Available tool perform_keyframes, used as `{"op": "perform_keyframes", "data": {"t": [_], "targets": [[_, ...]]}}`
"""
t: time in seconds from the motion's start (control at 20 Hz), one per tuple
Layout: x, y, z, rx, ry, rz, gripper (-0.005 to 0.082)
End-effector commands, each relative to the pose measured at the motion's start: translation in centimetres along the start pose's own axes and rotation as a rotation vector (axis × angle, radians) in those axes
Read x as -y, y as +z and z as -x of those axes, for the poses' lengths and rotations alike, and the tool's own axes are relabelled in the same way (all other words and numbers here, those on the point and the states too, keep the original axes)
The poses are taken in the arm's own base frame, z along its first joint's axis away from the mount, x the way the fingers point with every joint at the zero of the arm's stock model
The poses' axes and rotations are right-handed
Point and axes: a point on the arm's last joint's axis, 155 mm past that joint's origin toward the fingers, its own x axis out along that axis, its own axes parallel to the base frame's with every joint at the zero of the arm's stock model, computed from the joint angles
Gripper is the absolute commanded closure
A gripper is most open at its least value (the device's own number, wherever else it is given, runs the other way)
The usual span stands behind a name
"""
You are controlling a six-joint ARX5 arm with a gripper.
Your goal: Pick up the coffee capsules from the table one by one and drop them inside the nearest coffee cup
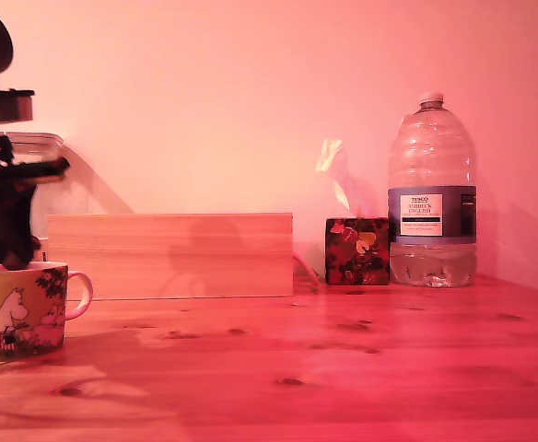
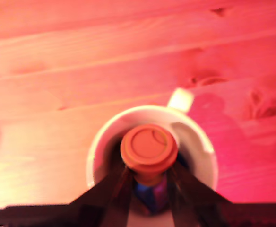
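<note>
The coffee cup (image 1: 20, 311), a yellowish-green mug with a white cartoon figure, stands on the wooden table (image 1: 343, 368) at the exterior view's far left, its handle toward the right. My dark gripper (image 1: 11, 250) hangs right over the cup's mouth. In the wrist view a coffee capsule (image 2: 149, 147), its round flat rim facing the camera, sits between the fingers of my gripper (image 2: 150, 169), directly above the cup's opening. The gripper is shut on the capsule. Something blue and purple (image 2: 150, 198) shows deeper inside the cup. In the exterior view the capsule is hidden.
A long pale wooden box (image 1: 172, 253) lies behind the cup. To the exterior view's right of it stand a small floral tissue box (image 1: 356, 250) and a large clear water bottle (image 1: 432, 193). The wall is close behind them.
</note>
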Motion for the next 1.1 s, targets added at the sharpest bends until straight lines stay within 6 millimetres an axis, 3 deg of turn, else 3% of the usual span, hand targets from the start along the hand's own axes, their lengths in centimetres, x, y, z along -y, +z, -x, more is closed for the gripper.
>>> {"op": "perform_keyframes", "data": {"t": [0.0, 0.5, 0.6, 0.75, 1.05], "targets": [[0.0, 0.09, -0.02, -0.002, 0.0, 0.007, 0.0712], [-0.17, -0.4, 0.0, -0.021, 0.004, 0.01, 0.0704], [-0.15, -0.4, -0.01, -0.021, 0.003, 0.008, 0.0614], [-0.25, -0.34, 0.01, -0.019, 0.008, 0.015, 0.0276], [-0.19, -0.15, 0.09, -0.014, 0.006, 0.013, 0.0282]]}}
